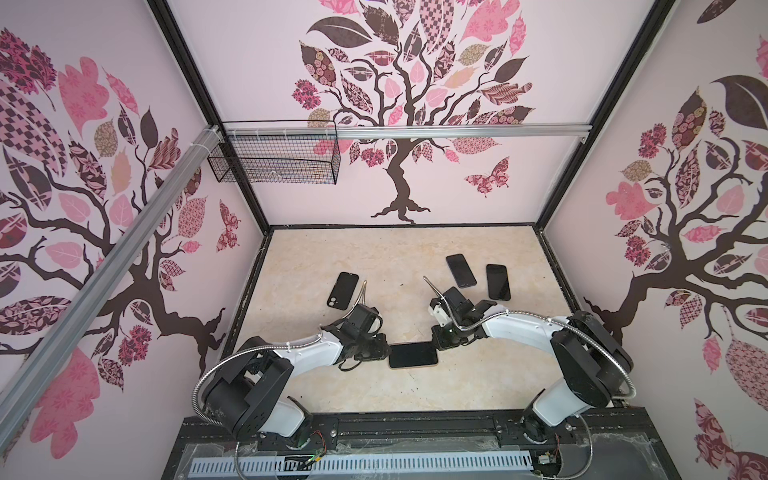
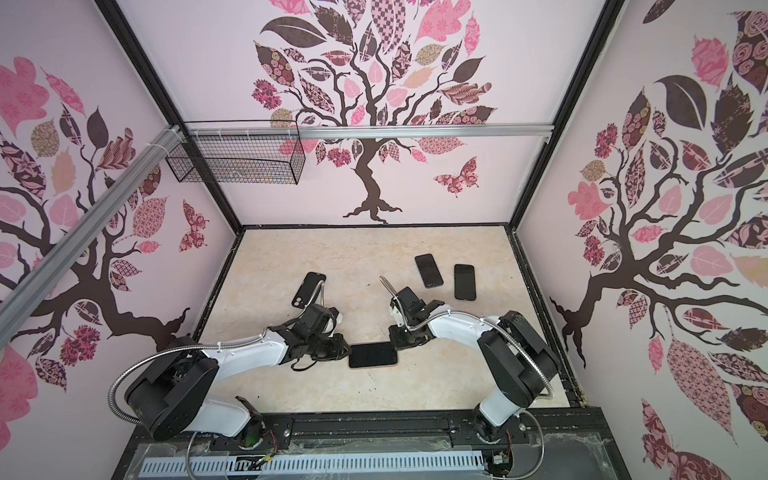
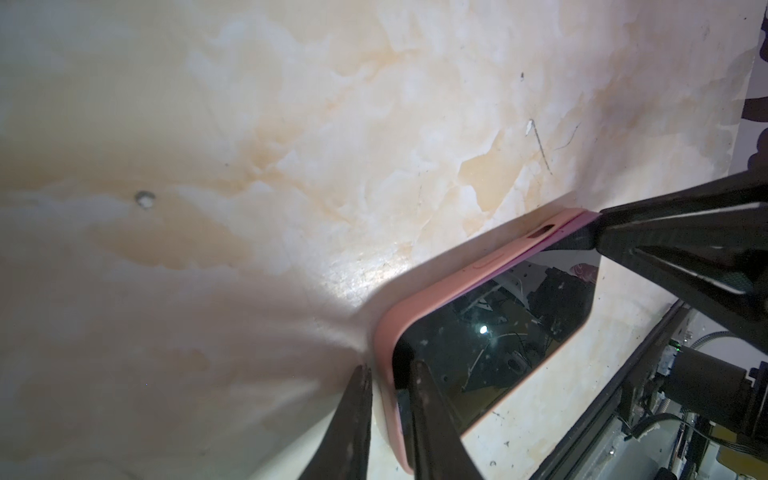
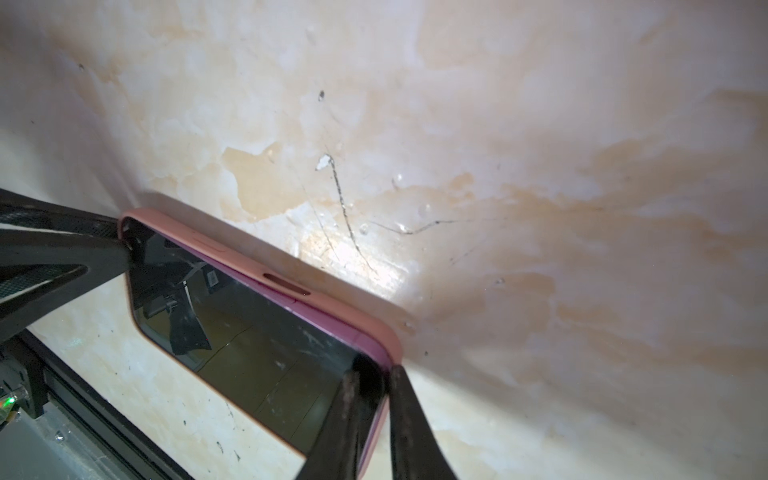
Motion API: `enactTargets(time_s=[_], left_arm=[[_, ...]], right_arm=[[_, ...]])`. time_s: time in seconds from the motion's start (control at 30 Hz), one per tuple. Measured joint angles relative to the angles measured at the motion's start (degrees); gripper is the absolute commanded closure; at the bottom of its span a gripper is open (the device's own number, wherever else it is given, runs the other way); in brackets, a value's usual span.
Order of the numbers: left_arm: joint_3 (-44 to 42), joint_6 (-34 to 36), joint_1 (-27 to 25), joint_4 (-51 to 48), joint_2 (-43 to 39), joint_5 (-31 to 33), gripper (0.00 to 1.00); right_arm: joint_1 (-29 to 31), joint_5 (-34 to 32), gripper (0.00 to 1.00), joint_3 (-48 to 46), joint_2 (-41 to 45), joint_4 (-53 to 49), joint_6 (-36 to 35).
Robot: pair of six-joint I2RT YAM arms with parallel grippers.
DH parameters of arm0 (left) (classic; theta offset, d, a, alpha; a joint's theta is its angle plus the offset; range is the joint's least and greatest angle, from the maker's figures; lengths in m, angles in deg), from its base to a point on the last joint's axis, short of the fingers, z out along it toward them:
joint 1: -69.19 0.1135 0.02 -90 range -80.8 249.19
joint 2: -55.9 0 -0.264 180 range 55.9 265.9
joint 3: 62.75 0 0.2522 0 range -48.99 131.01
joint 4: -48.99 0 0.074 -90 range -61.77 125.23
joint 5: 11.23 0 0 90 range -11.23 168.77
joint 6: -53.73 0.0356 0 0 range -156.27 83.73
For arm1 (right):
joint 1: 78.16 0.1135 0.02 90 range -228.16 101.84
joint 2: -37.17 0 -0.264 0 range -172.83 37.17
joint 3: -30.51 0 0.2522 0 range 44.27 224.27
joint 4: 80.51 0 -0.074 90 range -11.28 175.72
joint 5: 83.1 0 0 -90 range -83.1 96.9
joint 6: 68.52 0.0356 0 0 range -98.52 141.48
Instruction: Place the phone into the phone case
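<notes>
Phone (image 1: 412,355): black glossy slab, screen up, lying flat and crosswise on the marbled table (image 1: 374,257), near-centre toward the front edge in both top views (image 2: 372,354). Screen is dusty w/ reflections.

Phone case (image 3: 384,332): salmon-pink, soft-looking, rounded corners, w/ a button bump and a slot cutout along one long side. It sits under and around the phone. Only a thin pale rim shows from above.

Fit: in the right wrist view the phone's (image 4: 257,332) pinkish-purple side band shows above the case (image 4: 390,336) lip along the far long edge (so not flush there). At the opposite end the rim wraps the corner.
</notes>
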Motion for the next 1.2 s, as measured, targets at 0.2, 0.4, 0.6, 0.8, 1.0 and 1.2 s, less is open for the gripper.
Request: enactTargets(time_s=[0.2,0.4,0.6,0.8,1.0,1.2], left_arm=[[-0.02,-0.37,0.2,1.07,0.61,-0.98,0.82],[-0.17,-1.53,0.44,1.73,0.87,-1.7,0.83],[-0.42,-1.92,0.66,2.19,0.9,-2.14,0.83],[-0.81,-2.45,0.76,2.84,0.9,-2.43,0.84],[-1.11,-3.04,0.85,3.43,0.85,-2.64,0.84],[-1.11,-3.04,0.85,3.45,0.85,-2.64,0.84]], right_arm=[[-0.61,1.38,0.85,0.48,-0.68,-0.42,-0.35],[-1.4,3.15,0.87,0.52,-1.14,-0.59,-0.92],[-2.12,4.79,0.87,0.57,-1.68,-0.63,-2.19],[-2.54,5.64,0.87,0.57,-2.43,-0.66,-2.89],[-2.84,6.05,0.88,0.98,-3.21,-1.18,-3.02],[-2.89,6.01,0.89,1.7,-4.15,-2.36,-3.02]])
